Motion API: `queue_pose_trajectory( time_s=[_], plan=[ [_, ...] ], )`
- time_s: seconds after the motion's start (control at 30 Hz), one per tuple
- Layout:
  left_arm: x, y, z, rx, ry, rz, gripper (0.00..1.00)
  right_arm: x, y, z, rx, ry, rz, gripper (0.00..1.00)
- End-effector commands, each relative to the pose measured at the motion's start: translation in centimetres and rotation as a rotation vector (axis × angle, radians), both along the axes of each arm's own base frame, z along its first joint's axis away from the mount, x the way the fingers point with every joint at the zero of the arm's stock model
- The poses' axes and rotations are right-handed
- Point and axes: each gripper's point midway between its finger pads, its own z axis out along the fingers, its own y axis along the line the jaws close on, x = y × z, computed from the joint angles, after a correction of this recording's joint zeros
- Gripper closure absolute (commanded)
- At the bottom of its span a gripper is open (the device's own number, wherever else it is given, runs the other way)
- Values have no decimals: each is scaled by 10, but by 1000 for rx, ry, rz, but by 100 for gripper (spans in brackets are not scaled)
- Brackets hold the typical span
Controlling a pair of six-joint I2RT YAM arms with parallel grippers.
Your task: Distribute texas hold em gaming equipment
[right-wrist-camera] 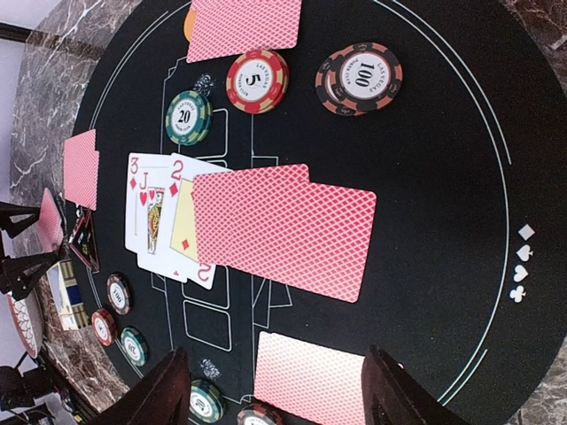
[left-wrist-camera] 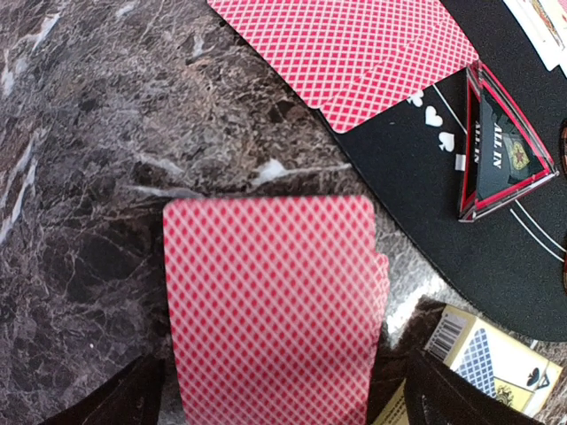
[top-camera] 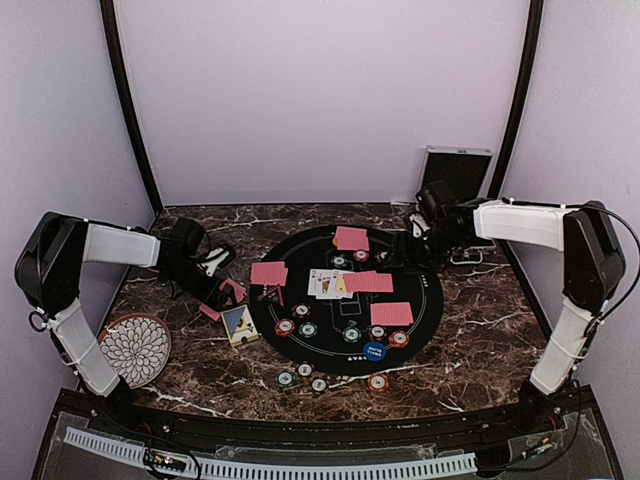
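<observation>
My left gripper [top-camera: 218, 292] hangs over the marble just left of the black round mat [top-camera: 430, 300]. It is shut on a small stack of red-backed cards [left-wrist-camera: 275, 310], held above the table. My right gripper [top-camera: 402, 250] is open and empty over the mat's far right; in the right wrist view [right-wrist-camera: 283, 390] a face-down card [right-wrist-camera: 310, 381] lies on the mat between its fingers. Face-down cards [top-camera: 351, 238] [top-camera: 268, 273] [top-camera: 392, 313] lie around the mat. Face-up cards [top-camera: 325, 283] lie at the centre, partly under red-backed ones [right-wrist-camera: 283, 226]. Several chips [top-camera: 307, 329] and a blue disc [top-camera: 374, 351] lie near the front.
A card box [top-camera: 240, 323] lies at the mat's left edge, near the left gripper. A red "ALL IN" triangle [left-wrist-camera: 500, 150] sits on the mat. The flower-patterned plate [top-camera: 135, 348] is at the front left. The chip case [top-camera: 457, 172] stands at the back right.
</observation>
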Motion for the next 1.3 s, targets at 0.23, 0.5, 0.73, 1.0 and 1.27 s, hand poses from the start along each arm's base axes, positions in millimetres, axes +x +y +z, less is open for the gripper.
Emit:
queue_pose_trajectory(
  time_s=[0.23,0.5,0.73,1.0,1.27],
  plan=[
    [-4,6,14,23,-9,-18,1,5,1,22,21,-59,-10,31],
    [8,17,27,6,-35,23,1,4,0,24,22,-66,-13,31],
    [24,28,57,-35,-106,66,1,6,-5,31,20,-91,-33,29],
    [59,0,75,-135,-142,-12,1,6,-6,31,28,-89,-44,28],
    [76,-24,55,-44,-183,-170,1,6,-7,37,26,-96,-48,25]
  ],
)
